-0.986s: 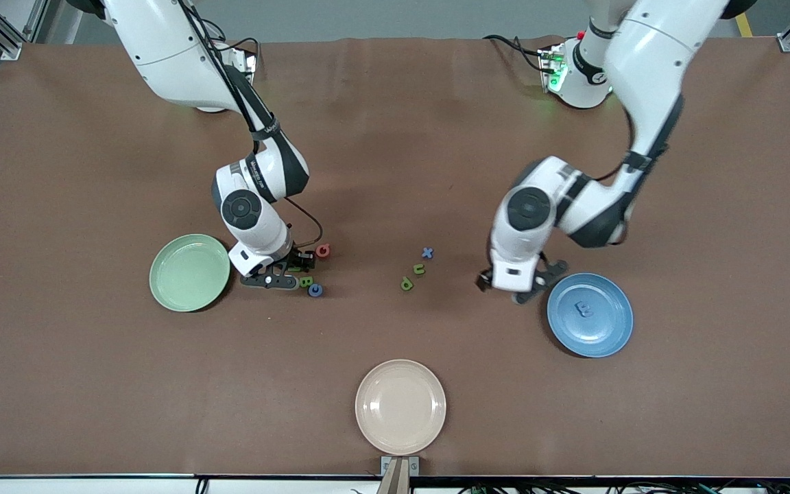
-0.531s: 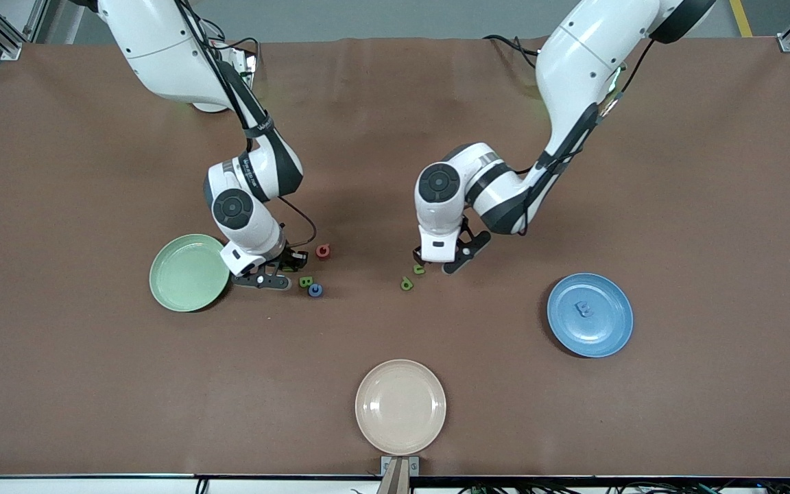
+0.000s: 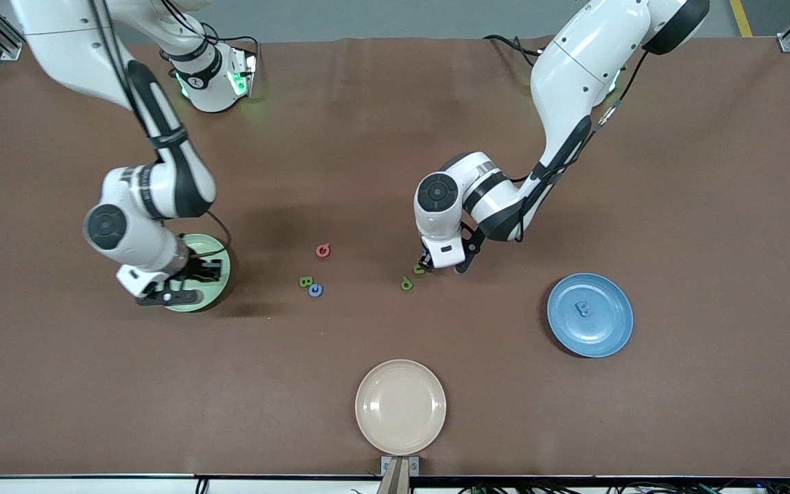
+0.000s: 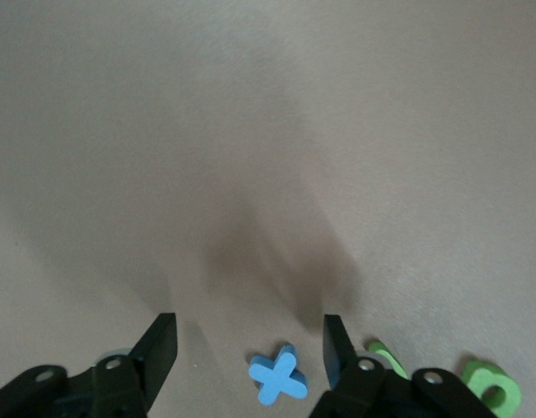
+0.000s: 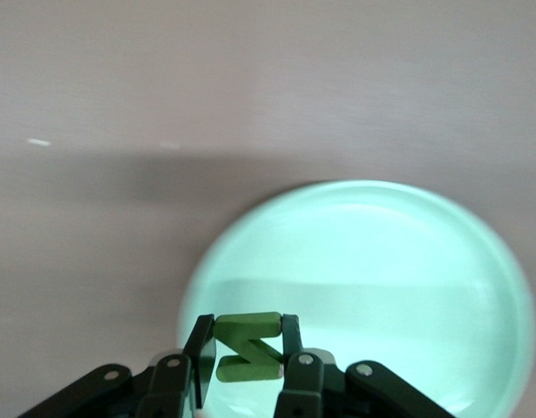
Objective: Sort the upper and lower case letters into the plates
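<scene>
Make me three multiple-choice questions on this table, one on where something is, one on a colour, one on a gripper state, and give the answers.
1. What is the right gripper over?
A. the beige plate
B. the mint green plate
C. the blue plate

2. What colour is the X-shaped letter between the left gripper's jaws?
A. blue
B. red
C. green

3. How is the right gripper?
A. open and empty
B. shut on a green letter
C. shut on a red letter

Answers:
1 B: the mint green plate fills its wrist view.
2 A: the X-shaped letter is blue.
3 B: its jaws clamp the green letter.
</scene>
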`<state>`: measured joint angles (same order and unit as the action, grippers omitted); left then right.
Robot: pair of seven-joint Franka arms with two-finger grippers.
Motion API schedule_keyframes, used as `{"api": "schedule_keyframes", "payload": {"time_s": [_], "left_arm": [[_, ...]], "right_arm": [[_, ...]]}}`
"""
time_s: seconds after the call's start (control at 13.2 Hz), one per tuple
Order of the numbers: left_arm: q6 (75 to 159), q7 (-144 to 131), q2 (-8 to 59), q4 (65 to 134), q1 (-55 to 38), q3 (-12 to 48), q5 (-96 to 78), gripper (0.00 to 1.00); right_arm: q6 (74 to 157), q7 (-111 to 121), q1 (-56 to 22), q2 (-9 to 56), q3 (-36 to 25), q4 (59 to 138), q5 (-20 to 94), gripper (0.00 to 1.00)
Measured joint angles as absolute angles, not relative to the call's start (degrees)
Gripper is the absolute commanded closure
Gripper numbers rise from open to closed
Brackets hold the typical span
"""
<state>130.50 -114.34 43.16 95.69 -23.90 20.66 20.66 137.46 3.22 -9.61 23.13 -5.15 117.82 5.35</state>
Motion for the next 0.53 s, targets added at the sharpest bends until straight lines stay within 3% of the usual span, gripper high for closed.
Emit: {"api": "schedule_keyframes", "payload": {"time_s": [0.23, 0.3, 0.38, 0.46, 0.53], "left_arm": [[131.71, -116.33, 44.5, 95.56, -24.6, 20.73, 20.67, 0.27], [131.96, -117.1, 44.56, 95.5, -24.86, 20.73, 20.67, 0.28], [132.06, -117.4, 44.58, 95.46, -25.06, 20.74, 20.67, 0.28], [132.12, -117.54, 44.59, 95.42, -25.19, 20.74, 20.66, 0.29], [132.19, -117.68, 44.6, 95.32, -25.24, 20.74, 20.66, 0.33]], "right_arm": [[137.98, 6.66, -6.51, 23.17, -5.09, 121.72, 5.34, 0.98], [138.11, 6.79, -6.43, 23.18, -5.06, 122.96, 5.34, 0.93], [138.13, 6.79, -6.44, 23.18, -4.9, 123.79, 5.34, 0.69], [138.13, 6.79, -6.44, 23.18, -4.74, 124.23, 5.34, 0.09], [138.13, 6.79, -6.44, 23.18, -4.64, 124.4, 5.34, 0.0]]}}
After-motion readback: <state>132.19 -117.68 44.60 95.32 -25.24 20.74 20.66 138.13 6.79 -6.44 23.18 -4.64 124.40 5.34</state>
